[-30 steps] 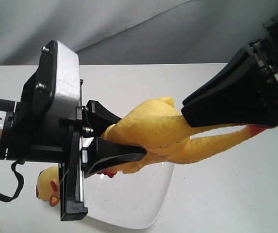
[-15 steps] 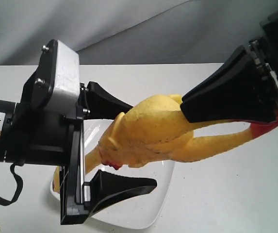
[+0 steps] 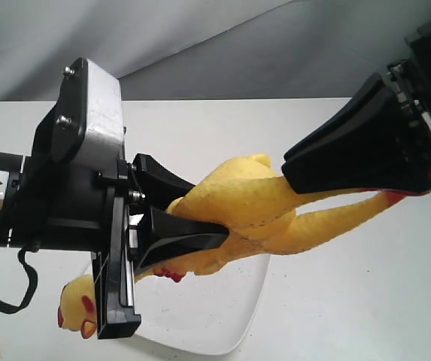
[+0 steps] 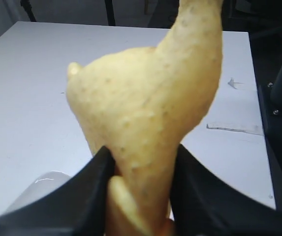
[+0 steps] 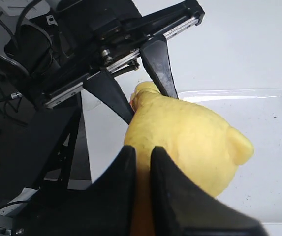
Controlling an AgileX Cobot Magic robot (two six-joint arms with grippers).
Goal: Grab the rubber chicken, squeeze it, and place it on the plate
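Observation:
The yellow rubber chicken [image 3: 249, 199] hangs stretched between both grippers above the white plate [image 3: 223, 308]. My left gripper [image 3: 210, 209] is shut on its narrow front part, pinching it thin. Its head with the red comb [image 3: 76, 304] droops below the left gripper, beside the plate. My right gripper [image 3: 289, 179] is shut on the legs, with the red feet [image 3: 407, 197] behind it. In the left wrist view the black fingers [image 4: 89, 182] press the chicken [image 4: 150, 108]. In the right wrist view the gripper [image 5: 143, 152] clamps the chicken [image 5: 190, 142] over the plate [image 5: 264, 113].
The white table [image 3: 335, 301] runs back to a grey cloth backdrop [image 3: 238, 45]. A strip of tape [image 4: 234, 129] lies on the table. The left arm's black body [image 5: 81, 54] and dark stand frames sit past the table edge in the right wrist view.
About a second ago the left jaws stood wide apart around the plump body. They have closed on the chicken again, flattening it, and the head has dropped lower at the left.

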